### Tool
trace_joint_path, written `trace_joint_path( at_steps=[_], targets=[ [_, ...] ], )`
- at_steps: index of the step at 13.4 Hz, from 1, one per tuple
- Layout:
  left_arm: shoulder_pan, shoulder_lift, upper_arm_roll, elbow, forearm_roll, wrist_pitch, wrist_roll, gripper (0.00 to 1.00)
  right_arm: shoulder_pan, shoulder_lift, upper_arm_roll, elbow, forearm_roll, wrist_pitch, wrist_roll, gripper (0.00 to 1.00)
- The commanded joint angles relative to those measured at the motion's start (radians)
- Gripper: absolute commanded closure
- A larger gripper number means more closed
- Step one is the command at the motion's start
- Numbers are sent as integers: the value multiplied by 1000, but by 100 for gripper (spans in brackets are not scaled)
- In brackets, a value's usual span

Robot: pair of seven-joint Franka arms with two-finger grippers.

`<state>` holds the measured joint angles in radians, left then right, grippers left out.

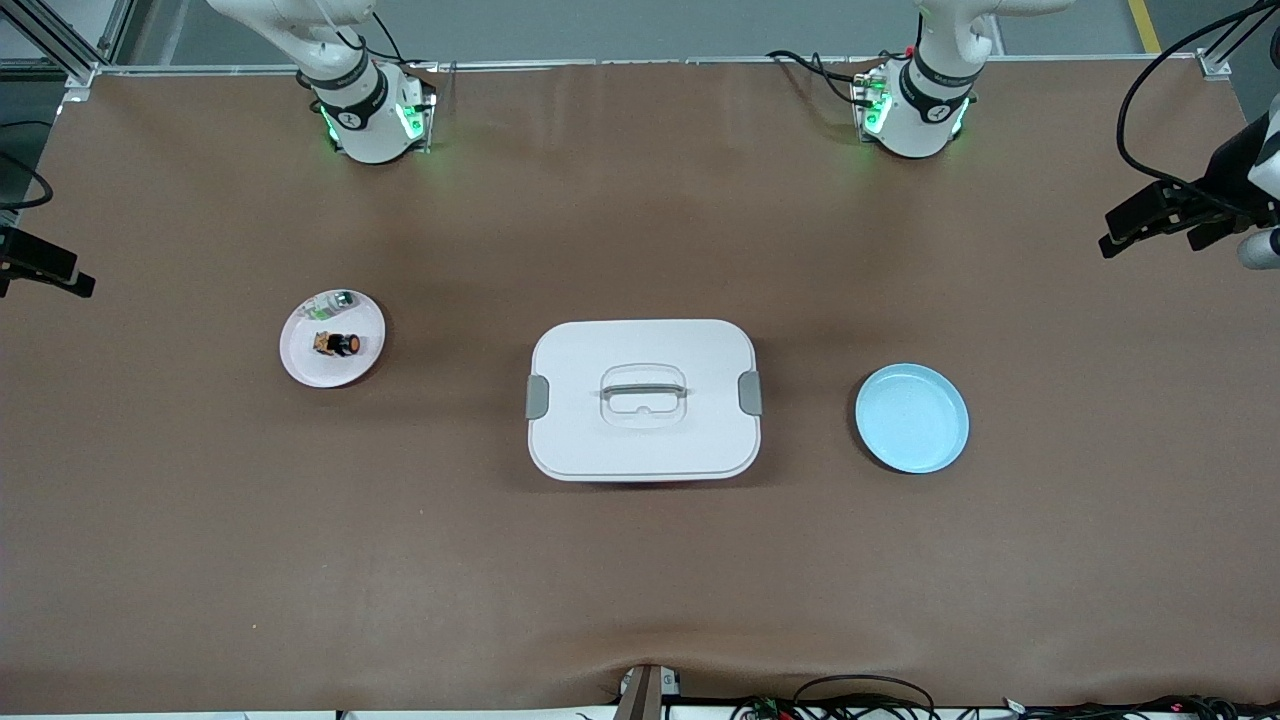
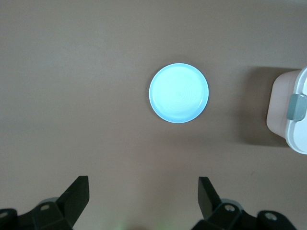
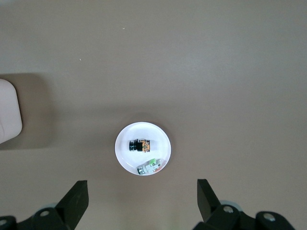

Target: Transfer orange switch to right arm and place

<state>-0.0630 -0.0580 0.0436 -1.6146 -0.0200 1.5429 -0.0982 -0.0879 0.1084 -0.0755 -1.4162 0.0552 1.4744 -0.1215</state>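
The orange switch, a tiny black cylinder with an orange end, lies on its side on a small white plate toward the right arm's end of the table. My right gripper hangs high over the table beside that plate, open and holding nothing. My left gripper hangs high over the left arm's end of the table beside a light blue plate, also open with nothing in it. Both hands show in the front view, besides the arm bases.
A clear-white part with green marks shares the white plate with the switch. A white lidded box with a handle stands mid-table between the two plates. My black grippers overhang both table ends.
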Motion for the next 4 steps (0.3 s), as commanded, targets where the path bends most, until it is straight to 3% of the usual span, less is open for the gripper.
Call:
trace_joint_path(
  at_steps=[1, 4],
  targets=[
    [2, 9, 4, 22, 5, -27, 15, 0, -7, -16, 8, 5, -11, -13, 3, 0],
    [3, 9, 4, 22, 5, -27, 14, 0, -3, -22, 8, 6, -26, -11, 5, 0]
  ],
)
